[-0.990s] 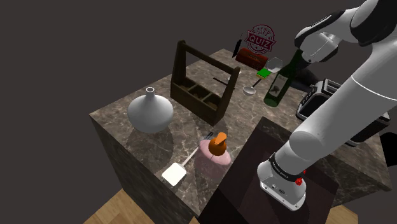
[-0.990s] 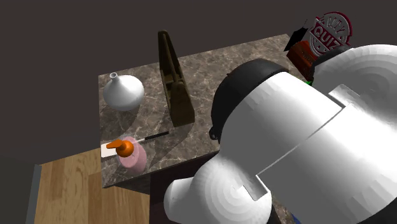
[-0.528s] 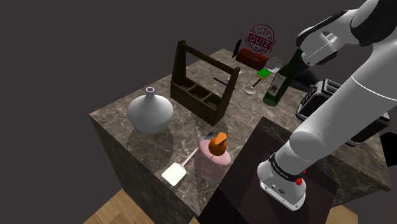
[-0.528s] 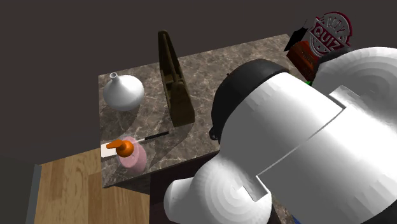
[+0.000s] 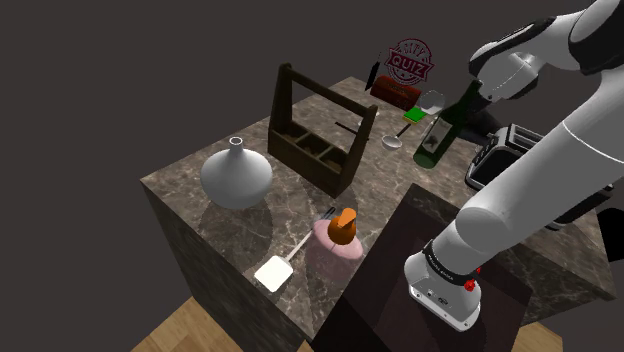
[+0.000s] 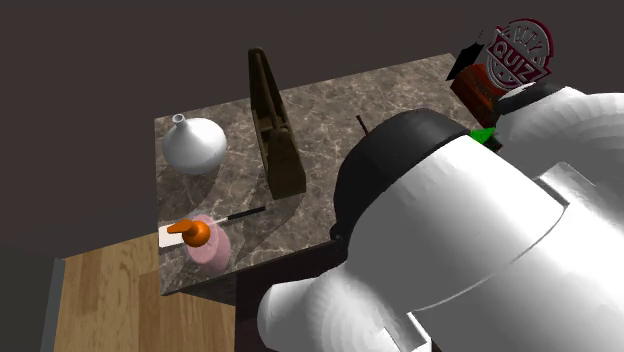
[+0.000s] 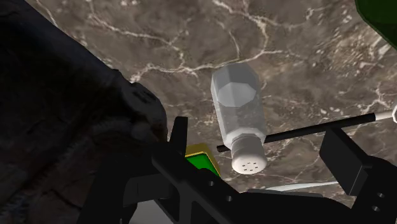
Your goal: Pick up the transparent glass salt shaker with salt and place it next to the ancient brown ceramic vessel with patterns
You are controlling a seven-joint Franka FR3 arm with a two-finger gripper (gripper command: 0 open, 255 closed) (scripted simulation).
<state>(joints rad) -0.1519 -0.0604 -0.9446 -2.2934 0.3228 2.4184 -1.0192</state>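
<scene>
Salt shaker [image 7: 238,114]: likely light, slick, breakable (looks like glass); grip mid-body. Tool [image 7: 257,135] spread apart, not touching it.

Clear salt shaker [image 7: 238,114] btwn spread jaws, not gripped, black rod [image 7: 305,131] behind cap, marble top [image 7: 159,38]

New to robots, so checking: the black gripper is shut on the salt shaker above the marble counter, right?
Not shut: the gripper is open, its fingers either side of the salt shaker without touching it, above the marble counter. The wrist view shows it.
</scene>
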